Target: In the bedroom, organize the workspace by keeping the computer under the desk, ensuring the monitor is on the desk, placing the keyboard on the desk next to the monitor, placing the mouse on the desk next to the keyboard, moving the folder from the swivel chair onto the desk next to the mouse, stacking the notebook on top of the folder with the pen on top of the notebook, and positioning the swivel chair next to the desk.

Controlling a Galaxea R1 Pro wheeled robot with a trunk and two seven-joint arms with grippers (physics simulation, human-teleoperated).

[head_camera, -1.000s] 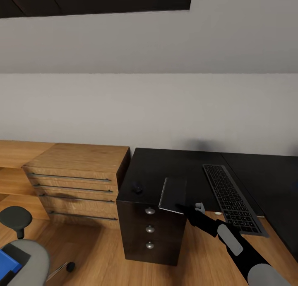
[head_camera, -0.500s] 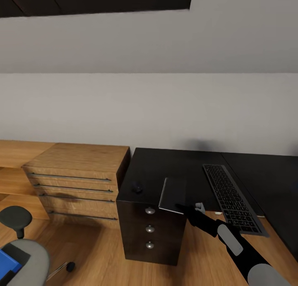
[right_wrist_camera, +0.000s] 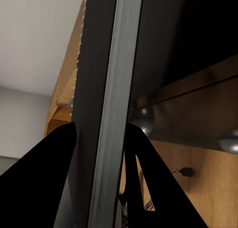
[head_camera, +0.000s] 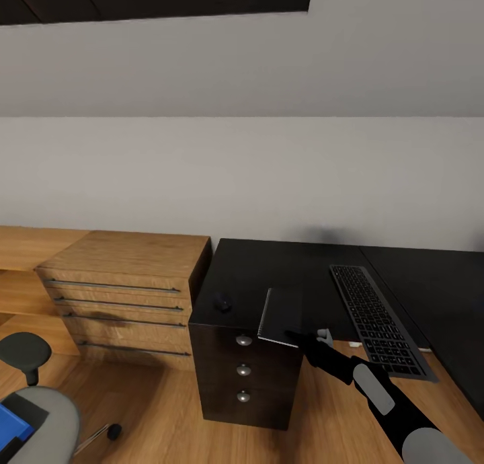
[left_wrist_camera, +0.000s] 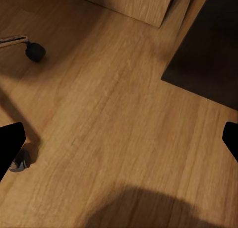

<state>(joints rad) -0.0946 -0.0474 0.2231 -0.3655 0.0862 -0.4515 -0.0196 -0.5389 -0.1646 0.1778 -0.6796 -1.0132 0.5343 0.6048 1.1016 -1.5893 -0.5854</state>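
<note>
Gripping dark spiral-bound notebook (head_camera: 281, 315) | right gripper (head_camera: 293, 335) | above desk (head_camera: 269, 276)

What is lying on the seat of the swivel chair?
The blue folder lies on the swivel chair seat. The picture's edge cuts most of it off, so anything further on it is unseen.

Desk (head_camera: 296, 276): black top, knobbed drawers at its left end. Notebook (head_camera: 281, 315): dark, spiral-bound, tilted up over desk's front edge. Keyboard (head_camera: 376, 321): flat on desk, right of notebook. Swivel chair (head_camera: 33, 410) with blue folder (head_camera: 12, 425): left of desk.
</note>
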